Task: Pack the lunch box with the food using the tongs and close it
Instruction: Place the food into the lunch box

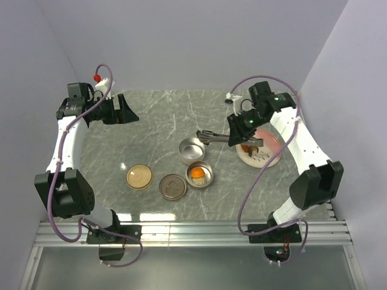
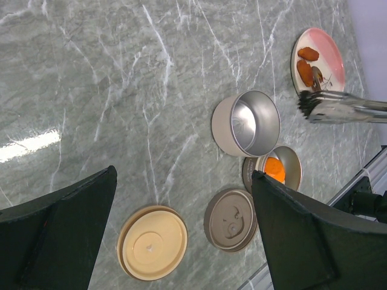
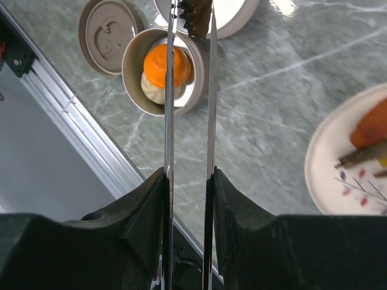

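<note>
Grey-green marbled tabletop (image 1: 163, 121) carries a job I'd judge roughly a third done, with most of the packing and all of the closing left. Largest is the pink plate (image 1: 273, 140) at the right, with reddish-brown pieces (image 2: 308, 54) lying on it. The empty steel tin (image 1: 192, 148) has nothing inside, while the second tin (image 1: 210, 179) just beside it holds an orange chunk (image 3: 162, 65) on a pale round piece (image 3: 151, 89). Both covers are off: a brown lid (image 1: 172, 186) next to the filled tin and a tan lid (image 1: 139, 177) further left. The right fingers (image 3: 139, 205) pinch the tongs (image 1: 221, 138), whose tips carry a dark brown bit (image 3: 195, 11) over the empty tin's rim. The left fingers (image 2: 72, 211) hang spread wide, holding nothing, well apart from it all.
</note>
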